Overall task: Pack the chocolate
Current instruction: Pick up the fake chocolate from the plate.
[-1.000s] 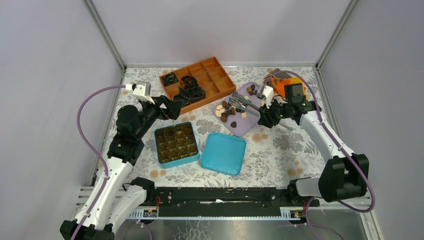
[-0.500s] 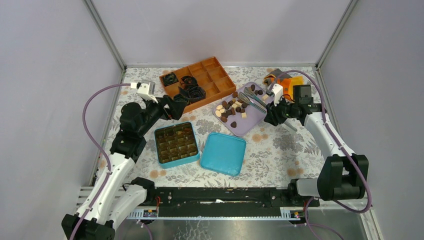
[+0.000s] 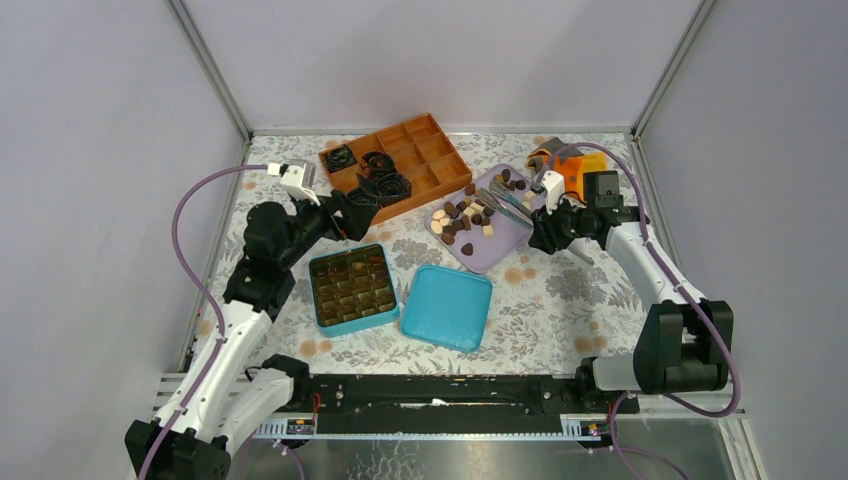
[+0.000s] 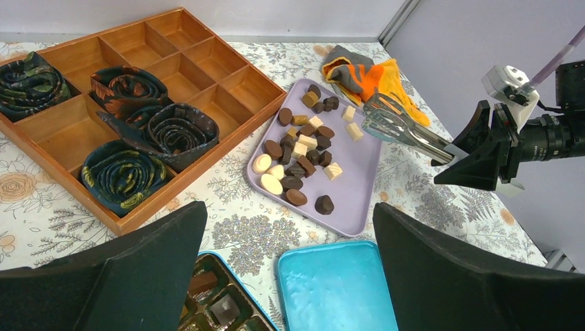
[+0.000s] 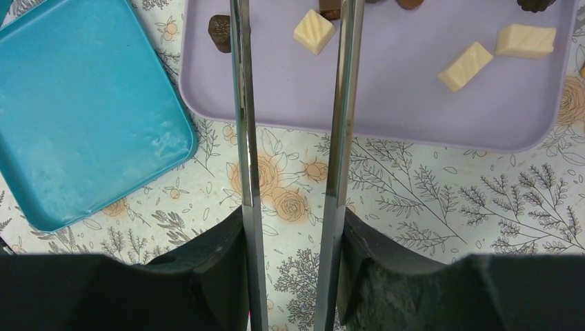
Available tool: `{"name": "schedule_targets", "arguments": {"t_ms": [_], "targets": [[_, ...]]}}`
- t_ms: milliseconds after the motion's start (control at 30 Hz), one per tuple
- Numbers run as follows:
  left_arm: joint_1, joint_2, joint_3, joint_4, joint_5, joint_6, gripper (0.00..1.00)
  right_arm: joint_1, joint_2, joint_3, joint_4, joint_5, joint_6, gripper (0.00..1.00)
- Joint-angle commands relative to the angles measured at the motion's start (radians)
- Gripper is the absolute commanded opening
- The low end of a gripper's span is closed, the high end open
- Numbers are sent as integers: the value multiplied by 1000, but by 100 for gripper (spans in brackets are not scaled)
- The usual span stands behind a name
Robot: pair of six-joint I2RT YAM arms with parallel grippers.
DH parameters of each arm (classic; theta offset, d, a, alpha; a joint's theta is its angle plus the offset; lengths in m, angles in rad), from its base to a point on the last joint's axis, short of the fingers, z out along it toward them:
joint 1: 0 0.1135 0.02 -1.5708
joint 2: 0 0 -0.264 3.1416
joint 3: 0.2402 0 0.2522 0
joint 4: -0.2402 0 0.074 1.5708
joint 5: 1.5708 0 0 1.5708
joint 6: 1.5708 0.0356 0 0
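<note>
Since the chocolate (image 4: 298,169) lies loose on the tray (image 4: 359,196), my right gripper (image 5: 293,231) clamps tongs (image 4: 407,134) over it for picking, while my left gripper (image 4: 288,234) hangs open and empty near the tin (image 3: 352,290).

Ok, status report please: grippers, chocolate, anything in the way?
Left gripper open, empty. Right gripper shut on tongs, over the tray. Chocolate loose on tray. Tin uncovered, lid beside it.

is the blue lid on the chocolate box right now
No, the blue lid lies flat beside the open box, whose compartments are exposed.
</note>
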Motion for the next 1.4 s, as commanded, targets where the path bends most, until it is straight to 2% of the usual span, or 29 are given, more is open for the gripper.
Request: {"name": "schedule_targets", "arguments": {"t_ms": [0,533,900,1167,1367], "targets": [[6,-2,14,51,19,-4,99,-1,6,12,35,2,-13,47],[6,-1,14,52,21,-9,99,-1,66,30,21,85,-16,46],[6,6,17,48,27,-17,99,4,136,52,27,205,14,46],[6,6,19,48,32,-19,99,17,204,88,58,347,70,46],[6,5,19,48,32,-19,99,17,258,120,48,334,77,47]]}}
